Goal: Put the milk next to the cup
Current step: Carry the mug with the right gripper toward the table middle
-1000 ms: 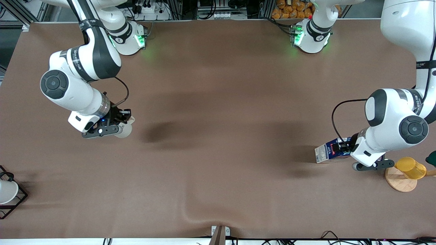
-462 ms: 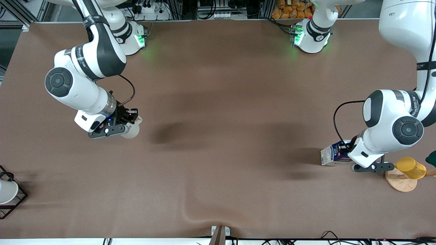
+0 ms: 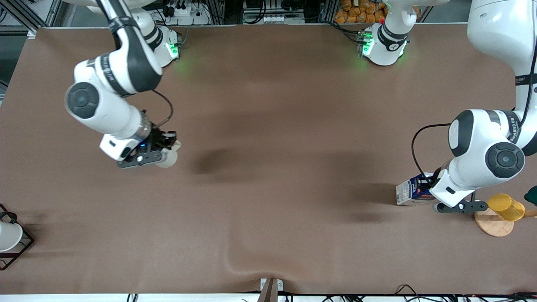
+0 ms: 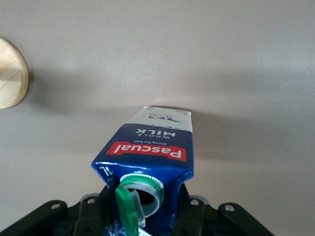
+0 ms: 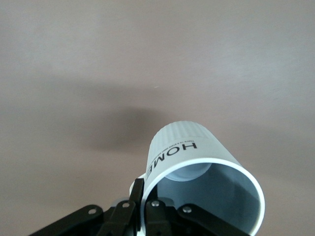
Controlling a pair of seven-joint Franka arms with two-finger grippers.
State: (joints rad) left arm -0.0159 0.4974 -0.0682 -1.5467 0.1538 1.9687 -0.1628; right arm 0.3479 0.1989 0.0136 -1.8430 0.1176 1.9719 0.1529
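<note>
The milk (image 3: 412, 193) is a dark-blue carton with a red band and a white lower panel, low at the left arm's end of the table. My left gripper (image 3: 425, 185) is shut on its top. In the left wrist view the milk (image 4: 152, 147) points base-first at the table, its green cap (image 4: 129, 206) is flipped open, and my left gripper (image 4: 145, 212) clamps the gable. I cannot tell if its base touches the table. My right gripper (image 3: 167, 149) is shut on the rim of the cream-white cup (image 3: 168, 159) and holds it above the table. The cup (image 5: 187, 150) shows dark lettering and a grey inside, with my right gripper (image 5: 147, 209) on its rim.
A yellow cup (image 3: 505, 206) lies over a round wooden coaster (image 3: 491, 224) beside the milk, nearer the front camera. The coaster's edge also shows in the left wrist view (image 4: 11, 73). A white cup in a black wire frame (image 3: 8, 237) stands at the right arm's end. The brown cloth (image 3: 268, 126) has a fold (image 3: 247, 262) near the front edge.
My right gripper has carried the cup a little toward the left arm's end of the table. The milk has gone from tilted to more upright and has shifted slightly toward the yellow cup.
</note>
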